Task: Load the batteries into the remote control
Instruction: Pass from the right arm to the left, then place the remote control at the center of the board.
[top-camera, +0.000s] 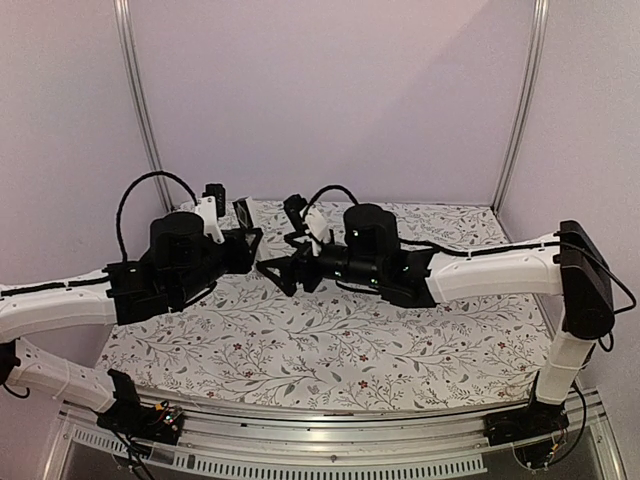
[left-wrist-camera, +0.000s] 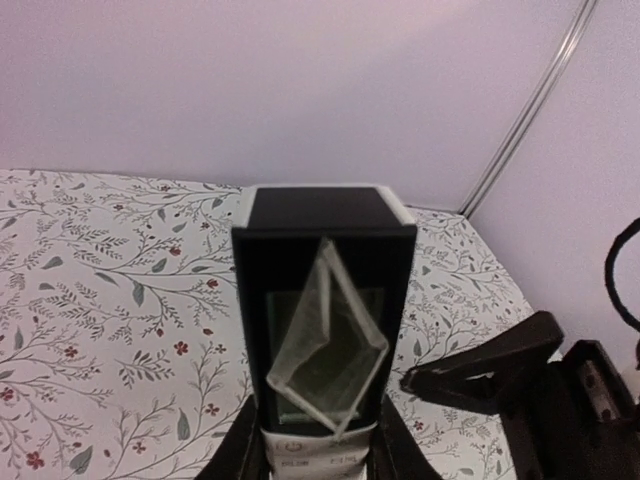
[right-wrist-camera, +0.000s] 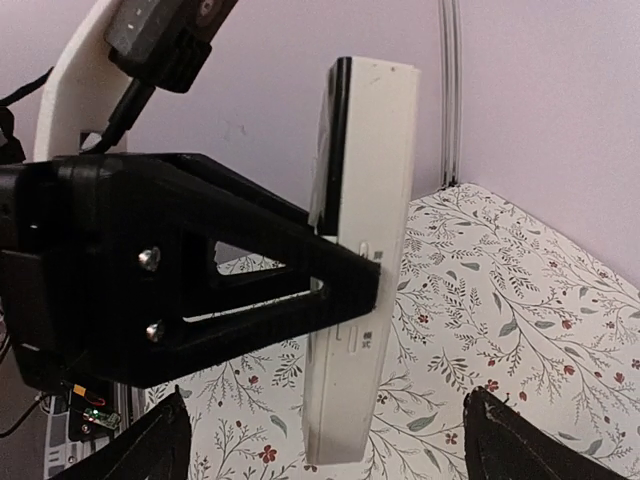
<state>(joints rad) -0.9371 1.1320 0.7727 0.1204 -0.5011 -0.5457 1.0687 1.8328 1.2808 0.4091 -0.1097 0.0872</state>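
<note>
**Slim white rectangular remote control (right-wrist-camera: 365, 250) held upright in the left gripper (left-wrist-camera: 318, 458)**

The left gripper's black fingers are closed on the long sides of the remote control around its middle, holding it on end in the air above the table (top-camera: 330, 340) with its white floral-print cloth. The remote's dark face is turned toward the left wrist camera, with a clear, creased plastic flap (left-wrist-camera: 328, 345) standing out from its recess. The right gripper (right-wrist-camera: 322, 448) faces it from the other side (jaws spread wide, gripping nothing). Its fingertips sit either side of the remote's bottom end, apart from it.
</note>
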